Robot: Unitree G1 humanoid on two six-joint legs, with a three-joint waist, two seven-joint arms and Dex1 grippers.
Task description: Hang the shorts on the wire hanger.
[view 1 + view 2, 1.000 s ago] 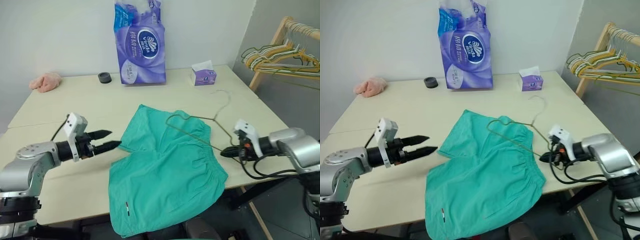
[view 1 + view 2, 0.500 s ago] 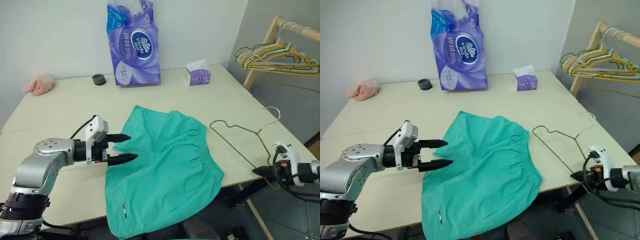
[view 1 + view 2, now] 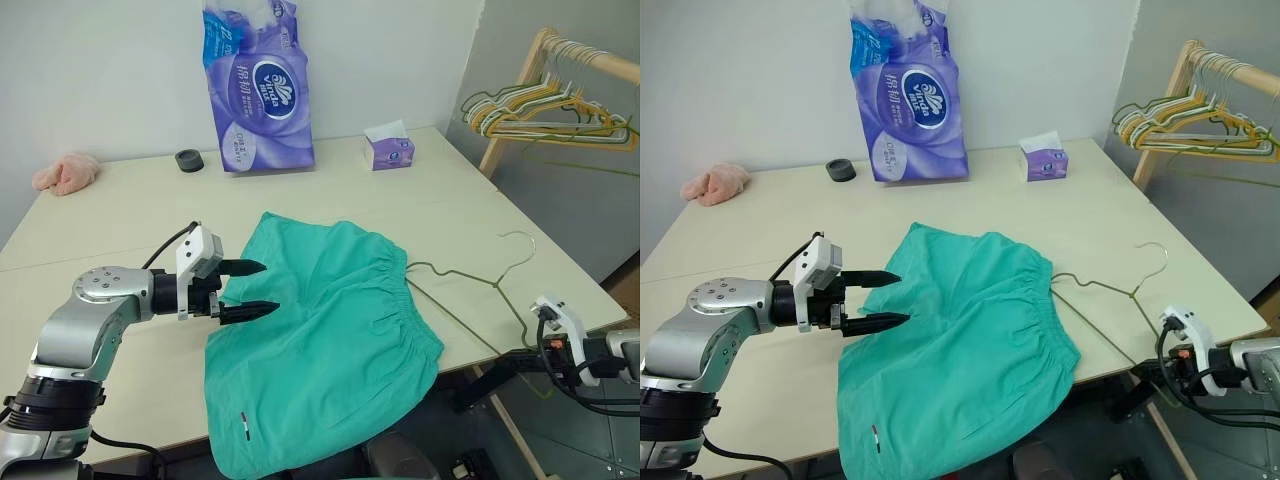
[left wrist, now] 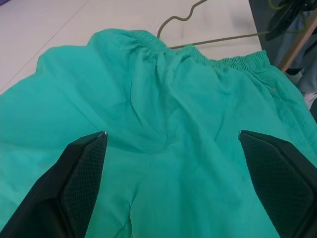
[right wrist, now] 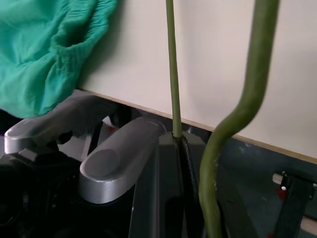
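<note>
The teal-green fabric shorts (image 3: pixel 320 330) with a gathered elastic waistband lie spread flat on the pale beige desk (image 3: pixel 120 220), near its front edge, with one leg hanging over that edge; a small white tag (image 3: pixel 246 424) shows on the overhanging part. Just beside the waistband, on the shorts' right, lies the thin dark olive-green wire hanger (image 3: pixel 470 305), triangular, its curved hook (image 3: pixel 518 243) pointing toward the desk's right edge. One corner of the hanger touches or sits just at the waistband; the opposite corner reaches past the desk's front right edge.

The right claw (image 3: pixel 1152 371) is clenched on that far corner of the wire hanger, below and just off the desk's edge; the right wrist view shows the green wire pinched between its black fingers (image 5: pixel 185 198).

The left claw (image 3: pixel 262 288) hovers over the left side of the shorts, its two black fingers (image 4: pixel 81 178) spread wide and holding nothing, with the fabric lying between and beneath them.

Farther back on the desk stand a tall purple plastic pack of tissue rolls (image 3: pixel 255 85), a small purple tissue box (image 3: pixel 388 150), a small black ring-shaped object (image 3: pixel 188 159) and a crumpled pink cloth (image 3: pixel 65 172). Off the right side, a wooden rack (image 3: pixel 520 95) carries a bunch of yellow and green wire hangers (image 3: pixel 545 108).
</note>
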